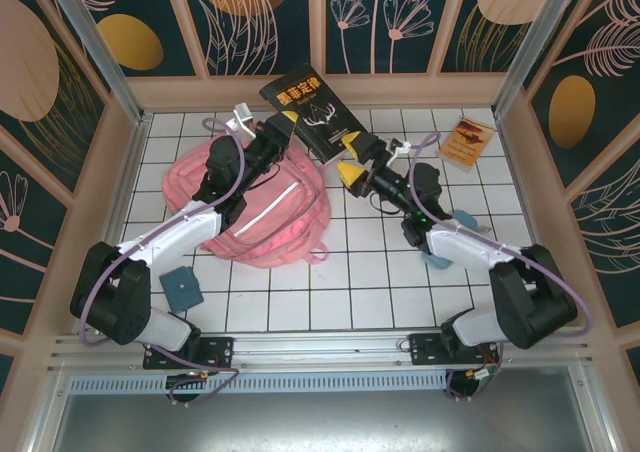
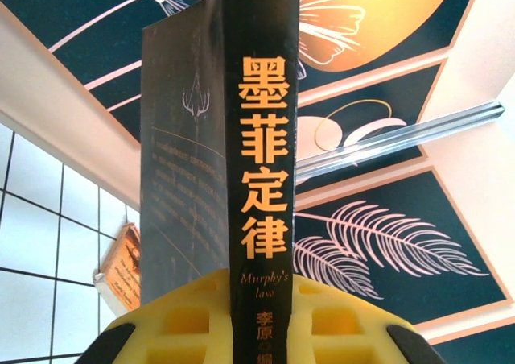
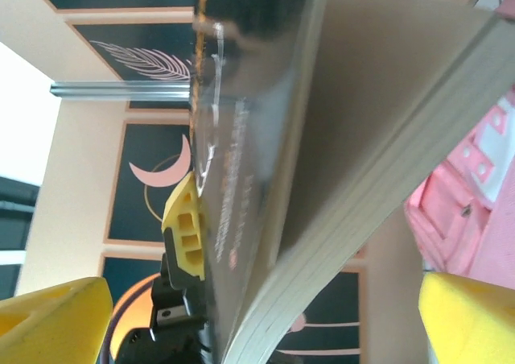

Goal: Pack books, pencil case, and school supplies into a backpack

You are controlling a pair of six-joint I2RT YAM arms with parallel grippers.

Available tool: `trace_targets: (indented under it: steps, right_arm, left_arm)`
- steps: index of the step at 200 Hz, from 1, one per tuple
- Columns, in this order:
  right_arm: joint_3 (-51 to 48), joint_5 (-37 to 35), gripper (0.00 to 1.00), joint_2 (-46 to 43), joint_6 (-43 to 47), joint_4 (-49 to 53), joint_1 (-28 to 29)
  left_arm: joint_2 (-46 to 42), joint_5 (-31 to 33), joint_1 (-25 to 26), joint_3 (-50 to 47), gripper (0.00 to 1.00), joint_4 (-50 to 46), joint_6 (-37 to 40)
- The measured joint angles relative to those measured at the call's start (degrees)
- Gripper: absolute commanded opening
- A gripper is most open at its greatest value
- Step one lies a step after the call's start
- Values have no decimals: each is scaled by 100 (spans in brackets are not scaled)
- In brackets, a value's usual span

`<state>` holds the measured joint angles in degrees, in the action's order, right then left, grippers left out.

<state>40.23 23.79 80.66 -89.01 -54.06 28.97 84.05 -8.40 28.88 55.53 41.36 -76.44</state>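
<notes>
Black paperback between left jaws

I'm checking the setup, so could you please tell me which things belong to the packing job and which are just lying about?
For the job: pink backpack; black book, gripped by the left gripper; orange booklet; teal pouch; pale blue thing, partly hidden, likely a supply.
Not part of it: tiled table; patterned walls.
</notes>
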Motion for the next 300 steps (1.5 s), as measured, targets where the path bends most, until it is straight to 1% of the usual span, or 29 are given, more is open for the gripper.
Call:
trace_targets:
  steps: [14, 28, 40, 48, 66, 96, 109, 116, 141, 151, 165, 177, 192, 201, 209, 217, 228, 237, 255, 260, 291, 300]
  right_arm:
    - [199, 15, 95, 361, -269, -249, 72]
    - [352, 15, 91, 667, -468, -492, 133]
    - [444, 7, 87, 837, -619, -673, 166]
    - [476, -4, 82, 909, -750, -785, 179]
    - [481, -85, 72, 940, -892, -920, 179]
    - [428, -319, 59, 938, -1073, -1056, 179]
    - [374, -411, 50, 938, -1099, -1051, 179]
    - [354, -448, 44, 938, -1104, -1047, 177]
    - [348, -531, 40, 927, -1126, -1043, 179]
    - [348, -546, 37, 922, -1145, -1029, 179]
    - [348, -573, 27, 916, -1161, -977, 179]
    - [348, -588, 21, 916, -1169, -955, 177]
    - [348, -612, 12, 898, -1139, -920, 170]
    - [348, -612, 10, 870, -1054, -868, 168]
    - [343, -616, 8, 833, -986, -785, 166]
    - [326, -619, 8, 752, -863, -570, 155]
    - [289, -621, 7, 595, -662, -210, 129]
    - [278, -632, 6, 431, -428, 175, 87]
    - [271, -728, 5, 7, 111, 1088, -24]
    - [267, -754, 5, -142, 308, 1370, -79]
    - [262, -894, 5, -881, 1327, 2653, -444]
    - [275, -942, 5, -1049, 1635, 3016, -542]
  left_arm:
    - [0, 13, 0, -4, 0, 59, -44]
    - [0, 15, 0, -22, 0, 127, -79]
    - [-13, 39, 0, -101, 0, 197, -92]
    - [-24, 59, 0, -146, 0, 199, -105]
    - [-35, 114, 0, -212, 0, 188, -122]
    - [-70, 166, 0, -219, 0, 179, -125]
    - [-90, 173, 0, -219, 0, 181, -125]
    - [-98, 173, 0, -219, 0, 186, -127]
    - [-120, 164, 0, -219, 0, 188, -151]
    - [-120, 162, 0, -225, 0, 186, -170]
    - [-120, 160, 0, -234, 1, 166, -173]
    - [-122, 162, -2, -240, 9, 111, -170]
    - [-153, 188, -13, -258, 30, -59, -162]
    - [-210, 229, -20, -278, 48, -238, -127]
    - [-289, 251, -24, -313, 61, -404, -72]
    - [-409, 293, -26, -352, 70, -632, 11]
    - [-575, 363, -26, -393, 80, -973, 63]
    - [-737, 455, -15, -407, 86, -1368, 254]
    - [-970, 636, -15, -433, 90, -2024, 509]
    - [-1019, 684, -15, -439, 93, -2201, 599]
    - [-1097, 850, -15, -452, 96, -3239, 1394]
    - [-1071, 852, -15, -407, 97, -3626, 1781]
